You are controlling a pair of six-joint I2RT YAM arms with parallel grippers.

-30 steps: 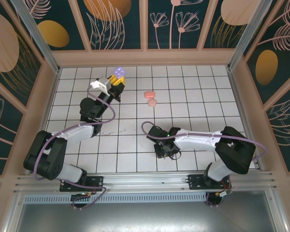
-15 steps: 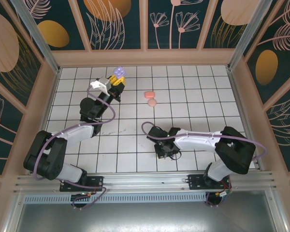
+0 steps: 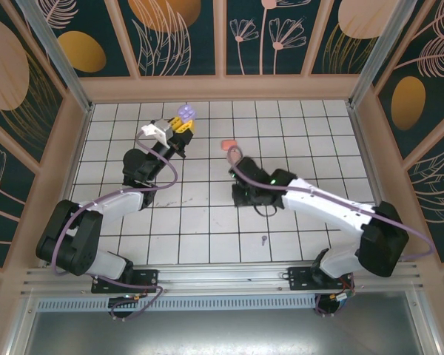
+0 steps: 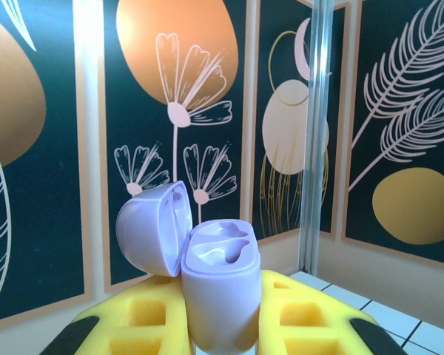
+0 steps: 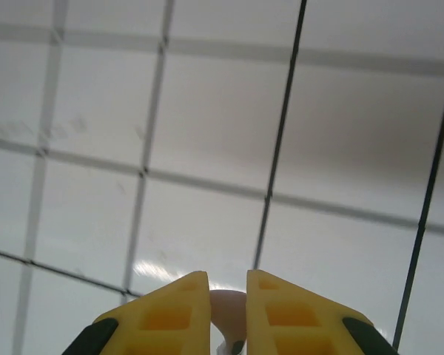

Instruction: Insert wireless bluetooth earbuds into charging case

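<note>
My left gripper [image 3: 182, 123] is toward the back of the table, left of centre, shut on a lilac charging case [image 4: 222, 296] held upright between its yellow fingers [image 4: 144, 325]. The case's lid [image 4: 152, 229] is hinged open to the left and both sockets show bare. My right gripper [image 5: 228, 296] is part open, with a small pale pinkish thing showing between its yellow pads above the white tiles. From above, the right gripper [image 3: 243, 198] hangs over the table's middle. A tiny purple earbud [image 3: 263, 239] lies loose on the tiles nearer the front.
A coral-pink case [image 3: 228, 145] lies on the tiles between the two grippers, with the right arm's cable looping just beside it. Patterned walls and a metal frame post [image 4: 314, 133] enclose the white grid table [image 3: 318, 140].
The right arm has swung from the front of the table toward the middle, its jaws narrowing. A purple earbud now lies uncovered where it was. The left gripper held still.
</note>
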